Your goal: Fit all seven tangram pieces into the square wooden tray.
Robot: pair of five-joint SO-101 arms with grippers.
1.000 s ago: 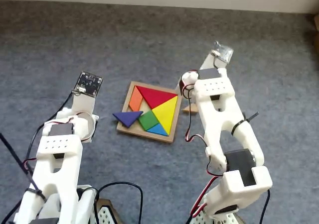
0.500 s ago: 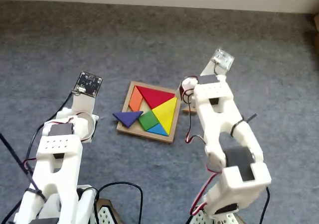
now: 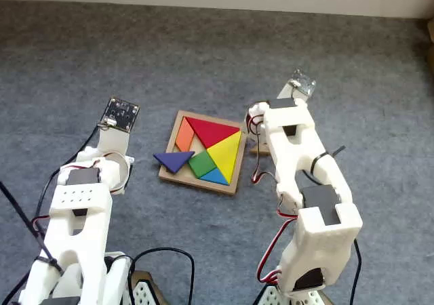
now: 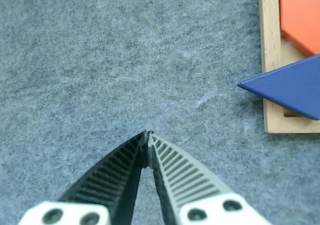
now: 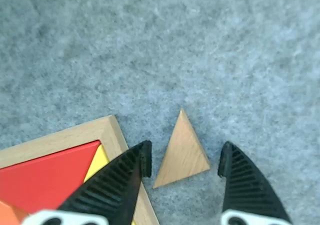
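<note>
The square wooden tray (image 3: 165,173) lies mid-carpet holding red, yellow, green, light blue and orange pieces. A dark blue triangle (image 3: 173,160) rests half across the tray's left rim, also the blue triangle (image 4: 290,87) in the left wrist view. A plain wooden triangle (image 5: 183,152) lies flat on the carpet just beside the tray's right rim (image 5: 112,135). My right gripper (image 5: 184,157) is open, its fingers on either side of that triangle. My left gripper (image 4: 147,137) is shut on nothing, over bare carpet left of the tray (image 4: 267,60).
Grey carpet covers the whole floor. A pale wall edge runs along the far side. Cables trail from both arm bases at the near edge.
The right arm has shifted slightly toward the tray and lowered over the wooden triangle. The left arm and the pieces in the tray have stayed put.
</note>
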